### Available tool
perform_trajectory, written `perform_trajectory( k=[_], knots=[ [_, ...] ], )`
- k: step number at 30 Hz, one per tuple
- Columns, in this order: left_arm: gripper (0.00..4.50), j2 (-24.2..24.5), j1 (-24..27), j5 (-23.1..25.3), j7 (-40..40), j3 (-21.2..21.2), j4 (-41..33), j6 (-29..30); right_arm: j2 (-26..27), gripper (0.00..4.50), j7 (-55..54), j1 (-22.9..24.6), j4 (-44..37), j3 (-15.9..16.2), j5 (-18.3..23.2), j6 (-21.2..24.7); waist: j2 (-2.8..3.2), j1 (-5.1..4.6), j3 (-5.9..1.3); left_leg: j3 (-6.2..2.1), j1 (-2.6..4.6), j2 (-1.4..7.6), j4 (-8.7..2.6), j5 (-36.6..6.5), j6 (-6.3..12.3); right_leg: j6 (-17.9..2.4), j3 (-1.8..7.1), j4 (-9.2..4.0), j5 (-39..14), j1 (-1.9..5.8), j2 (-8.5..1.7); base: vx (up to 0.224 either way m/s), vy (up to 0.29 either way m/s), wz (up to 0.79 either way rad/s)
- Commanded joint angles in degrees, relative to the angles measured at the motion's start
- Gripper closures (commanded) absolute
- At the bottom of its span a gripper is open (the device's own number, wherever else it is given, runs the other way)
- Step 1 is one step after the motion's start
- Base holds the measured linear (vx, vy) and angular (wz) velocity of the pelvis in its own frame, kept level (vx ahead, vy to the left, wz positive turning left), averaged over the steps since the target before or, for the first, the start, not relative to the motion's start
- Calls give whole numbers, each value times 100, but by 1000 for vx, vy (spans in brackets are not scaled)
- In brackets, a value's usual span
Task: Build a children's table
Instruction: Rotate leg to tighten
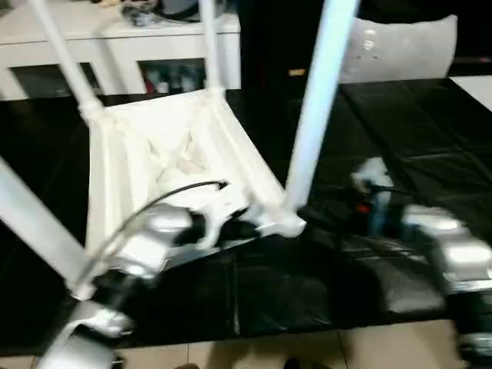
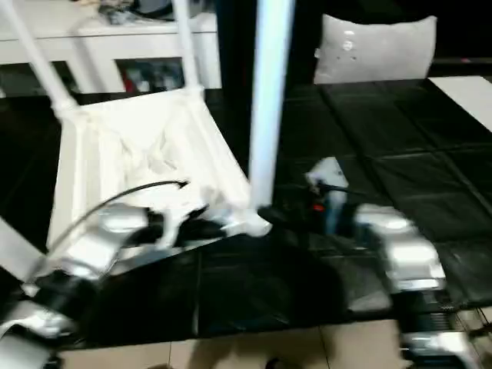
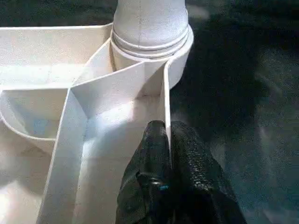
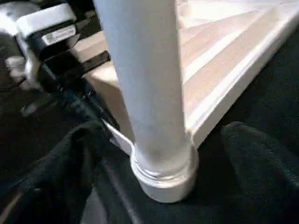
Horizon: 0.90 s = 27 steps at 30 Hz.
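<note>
Leg being screwed in at the near corner; left hand clamped on the rim, right hand spread wide around the leg

Head views: the children's table (image 1: 177, 154) lies upside down on the black tabletop (image 1: 400, 138), legs up; the near leg (image 1: 319, 100) rises from its corner socket (image 1: 288, 223); the left hand (image 1: 231, 223) reaches that corner from the left, the right hand (image 2: 296, 215) sits just right of it; left wrist view: the two black fingers (image 3: 187, 154) are pinched shut on a thin rib wall (image 3: 166, 102) beside the socket, steadying the top; right wrist view: the fingers (image 4: 252, 154) stand wide apart on either side of the leg's base, gripping nothing; judgement: this leg is still being screwed in, so the next move calls for closing the right hand on the leg again to turn it, while the left keeps hold of the rim.
</note>
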Motion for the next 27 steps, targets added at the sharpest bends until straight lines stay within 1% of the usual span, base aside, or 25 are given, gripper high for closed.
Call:
perform_trajectory(
  k=[1, 2, 3, 4, 5, 6, 7, 8, 9, 10, 11, 12, 13, 14, 15, 16, 18, 19, 20, 21, 22, 23, 25, 27],
  knots=[
    [450, 109, -86, -158, -537, -185, -259, -493, -173, 1, 496, 49, -88, 311, -77, -183, -18, 43, -435, 26, 66, 129, -367, -1049, 546, -746, 283, -363, -2282, 358, -319, 0, 0, 0],
    [450, 186, -88, -147, -715, -251, -223, -666, -253, 1, 697, 49, -90, 422, -101, -249, -34, 67, -427, 35, 74, 141, -376, -1106, 545, -756, 295, -361, -2253, 343, -304, 0, 0, 0],
    [450, 264, -88, -142, -912, -325, -197, -828, -299, 1, 822, 42, -72, 514, -130, -290, -27, 99, -430, 35, 80, 147, -377, -1133, 532, -773, 301, -348, -2238, 340, -305, 0, 0, 0],
    [450, 298, -88, -148, -996, -354, -184, -894, -315, 1, 864, 35, -57, 551, -133, -303, -30, 116, -427, 32, 76, 148, -378, -1150, 524, -773, 303, -344, -2253, 336, -307, 0, 0, 0],
    [450, 311, -88, -150, -1030, -366, -179, -920, -321, 1, 881, 32, -51, 566, -134, -308, -26, 155, -435, 31, 74, 153, -381, -1142, 503, -759, 312, -332, -2263, 347, -316, 0, 0, 0],
    [450, 393, -104, -184, -1324, -466, -167, -1069, -334, 17, 1147, 21, -42, 687, -20, -178, -58, 202, -442, 40, 90, 153, -379, -1120, 491, -772, 318, -327, -2243, 334, -317, 0, 0, 0],
    [450, 398, -109, -186, -1349, -476, -169, -1079, -332, 17, 1171, 19, -41, 696, -7, -163, -38, 233, -437, 37, 87, 172, -386, -1109, 485, -804, 328, -312, -2224, 332, -327, 0, 0, 0],
    [450, 420, -134, -196, -1479, -521, -174, -1132, -322, 17, 1291, 9, -37, 744, 54, -86, -38, 243, -440, 34, 72, 169, -387, -1105, 486, -812, 325, -305, -2207, 343, -326, 0, 0, 0],
    [450, 434, -161, -180, -1581, -561, -173, -1186, -298, 17, 1364, -11, -21, 780, 85, -43, -38, 259, -444, 34, 76, 173, -387, -1108, 480, -814, 329, -302, -2195, 342, -325, 0, 0, 0],
    [450, 437, -171, -167, -1606, -574, -169, -1204, -287, 37, 1381, -22, -12, 791, 92, -36, -59, 286, -445, 33, 77, 182, -391, -1078, 472, -829, 336, -288, -2166, 341, -333, 0, 0, 0],
    [450, 450, -189, -147, -1645, -604, -142, -1268, -281, 51, 1422, -41, 14, 831, 86, -75, -55, 313, -446, 40, 89, 188, -390, -1076, 449, -840, 344, -290, -2153, 323, -336, 0, 0, 0],
    [450, 463, -207, -117, -1656, -629, -110, -1334, -280, 56, 1439, -60, 35, 872, 57, -125, -41, 323, -440, 34, 80, 188, -393, -1113, 418, -840, 347, -286, -2169, 323, -339, 0, 0, 0],
    [450, 471, -225, -89, -1657, -650, -78, -1377, -269, 59, 1460, -86, 71, 919, 20, -179, -41, 323, -440, 34, 80, 188, -393, -1113, 418, -840, 347, -286, -2169, 323, -339, 0, 0, 0],
    [450, 474, -245, -76, -1683, -664, -34, -1433, -233, 65, 1489, -135, 161, 987, -19, -227, -50, 329, -435, 35, 84, 179, -396, -1204, 370, -808, 342, -295, -2287, 329, -345, 0, 0, 0],
    [450, 474, -246, -81, -1699, -664, -21, -1456, -219, 86, 1496, -146, 193, 1007, -26, -242, -72, 311, -423, 39, 64, 165, -399, -1244, 351, -760, 337, -312, -2406, 339, -345, 0, 0, 0],
    [450, 474, -246, -81, -1699, -664, -21, -1456, -219, 86, 1496, -146, 193, 1007, -26, -242, -72, 315, -424, 42, 72, 156, -395, -1256, 341, -730, 333, -322, -2476, 338, -351, 0, 0, 0],
    [450, 473, -267, -77, -1730, -662, 28, -1525, -140, 103, 1460, -196, 340, 1038, -88, -360, -74, 287, -411, 43, 67, 136, -391, -1311, 331, -606, 314, -360, -2729, 338, -349, 0, 0, 0],
    [450, 472, -273, -78, -1743, -662, 43, -1546, -121, 113, 1448, -207, 376, 1040, -106, -395, -74, 287, -411, 43, 67, 136, -391, -1311, 331, -606, 314, -360, -2729, 338, -349, 0, 0, 0],
    [450, 467, -289, -90, -1760, -657, 87, -1594, -78, 125, 1499, -237, 405, 1054, -64, -334, -95, 264, -410, 39, 69, 123, -384, -1319, 326, -515, 298, -380, -2901, 339, -349, 0, 0, 0],
    [450, 468, -291, -92, -1761, -658, 93, -1600, -77, 125, 1507, -241, 402, 1057, -61, -328, -108, 255, -405, 45, 71, 120, -383, -1318, 333, -483, 295, -397, -2947, 334, -343, 0, 0, 0],
    [450, 470, -295, -98, -1761, -662, 106, -1615, -79, 137, 1518, -246, 391, 1067, -58, -321, -102, 250, -405, 43, 78, 119, -379, -1308, 337, -453, 293, -402, -2989, 328, -340, 0, 0, 0],
    [450, 471, -301, -98, -1753, -664, 120, -1627, -82, 146, 1533, -250, 378, 1071, -48, -309, -113, 239, -406, 43, 74, 120, -379, -1285, 349, -435, 292, -400, -2993, 327, -335, 0, 0, 0],
    [450, 473, -320, -97, -1729, -670, 156, -1651, -93, 163, 1572, -269, 368, 1077, -2, -266, -109, 236, -409, 42, 75, 125, -379, -1274, 357, -432, 292, -397, -2984, 323, -333, 0, 0, 0],
    [450, 458, -335, -112, -1702, -653, 205, -1669, -109, 180, 1636, -277, 330, 1087, 63, -189, -116, 236, -416, 41, 73, 136, -382, -1242, 372, -462, 298, -383, -2899, 323, -332, 0, 0, 0]
  ],
)
